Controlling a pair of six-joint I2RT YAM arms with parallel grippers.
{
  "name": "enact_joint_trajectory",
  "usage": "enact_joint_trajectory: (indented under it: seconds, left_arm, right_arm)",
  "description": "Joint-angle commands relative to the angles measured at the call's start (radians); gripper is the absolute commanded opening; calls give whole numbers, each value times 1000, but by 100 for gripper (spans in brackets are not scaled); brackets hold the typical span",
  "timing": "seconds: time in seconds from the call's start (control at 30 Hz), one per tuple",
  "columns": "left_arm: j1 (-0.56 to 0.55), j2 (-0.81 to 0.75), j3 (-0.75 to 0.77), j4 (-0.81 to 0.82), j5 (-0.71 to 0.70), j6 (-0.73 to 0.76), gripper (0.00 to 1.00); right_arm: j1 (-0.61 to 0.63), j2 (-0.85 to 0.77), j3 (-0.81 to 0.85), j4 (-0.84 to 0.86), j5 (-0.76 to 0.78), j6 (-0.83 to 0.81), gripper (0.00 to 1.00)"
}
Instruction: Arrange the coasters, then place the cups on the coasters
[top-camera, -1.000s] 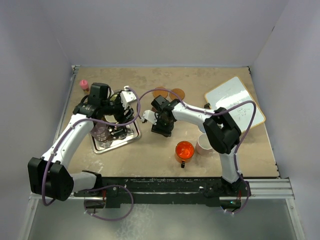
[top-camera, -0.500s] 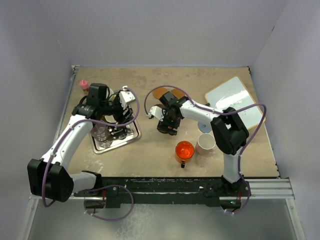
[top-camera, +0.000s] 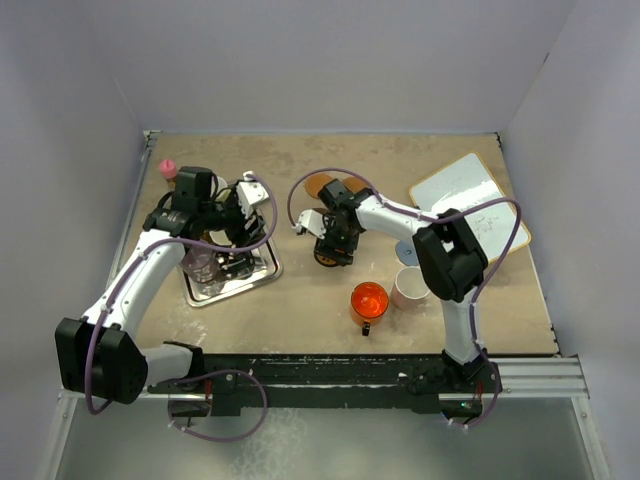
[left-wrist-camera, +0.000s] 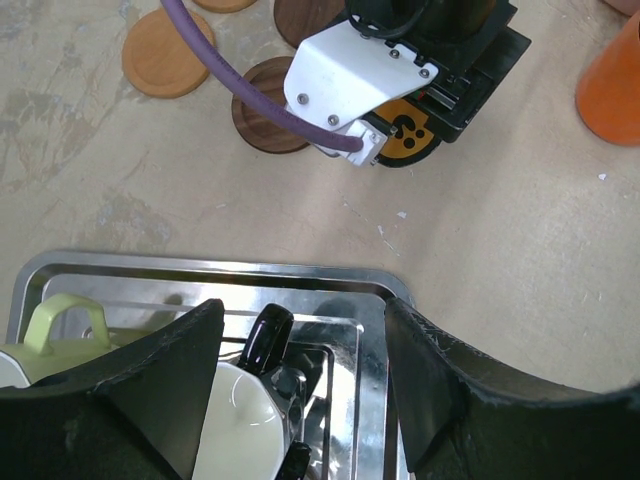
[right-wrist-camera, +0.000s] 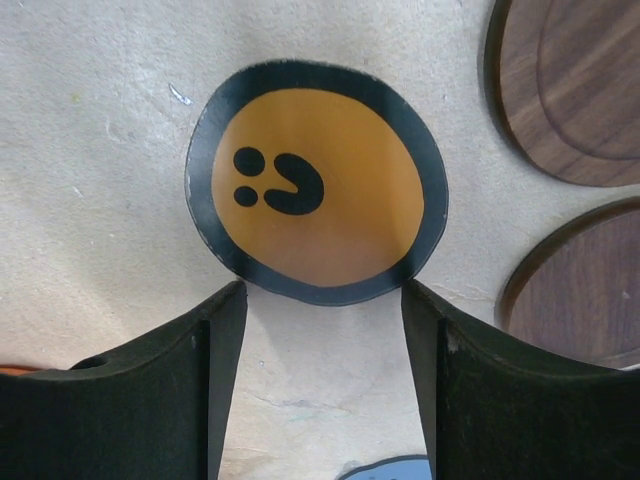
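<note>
An orange coaster with a black rim (right-wrist-camera: 315, 180) lies flat on the table, just beyond the tips of my open right gripper (right-wrist-camera: 322, 300). Two brown coasters (right-wrist-camera: 570, 80) lie to its right, and the edge of a grey-blue one (right-wrist-camera: 400, 468) shows below. My left gripper (left-wrist-camera: 305, 320) hangs open over the silver tray (left-wrist-camera: 200, 265), beside a black cup with a white inside (left-wrist-camera: 235, 420). A pale cream-green cup (left-wrist-camera: 50, 330) also stands in the tray. The red-orange cup (top-camera: 369, 300) and the pink cup (top-camera: 410, 287) stand on the table near the front.
A white board (top-camera: 470, 205) lies at the back right. A small pink-capped bottle (top-camera: 168, 168) stands at the back left corner. Orange coasters lie to the right of the tray. A clear glass mug (top-camera: 200, 265) sits at the tray's left end.
My right gripper has shifted a little back and to the right, and the black-rimmed coaster now shows on the table under it. The left arm has not moved.
</note>
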Motion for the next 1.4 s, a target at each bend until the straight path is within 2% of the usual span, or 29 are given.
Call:
enact_joint_trajectory:
  seconds: [0.0,0.4,0.53,0.67,0.93,1.2,1.37]
  left_arm:
    - [13,-22,-1,41,45,-10,63]
    - [22,-28,-4,43,48,-14,63]
    - [23,-27,-4,44,51,-15,63]
    - [23,-26,-4,48,53,-16,63]
    - [23,-22,-8,53,57,-13,63]
    - [23,3,-18,85,55,-13,63]
    - [23,44,4,52,10,50,63]
  right_arm:
    - [25,30,38,-8,-38,-5,64]
    - [75,41,46,-1,-40,18,57]
    - [73,32,58,-30,-38,32,61]
    - [54,-36,30,10,-5,41,65]
    - [-63,-182,-21,-10,-47,62,70]
    - [-221,-339,-197,-10,-20,40,71]
    - [-310,-383,-285,-21,12,20,70]
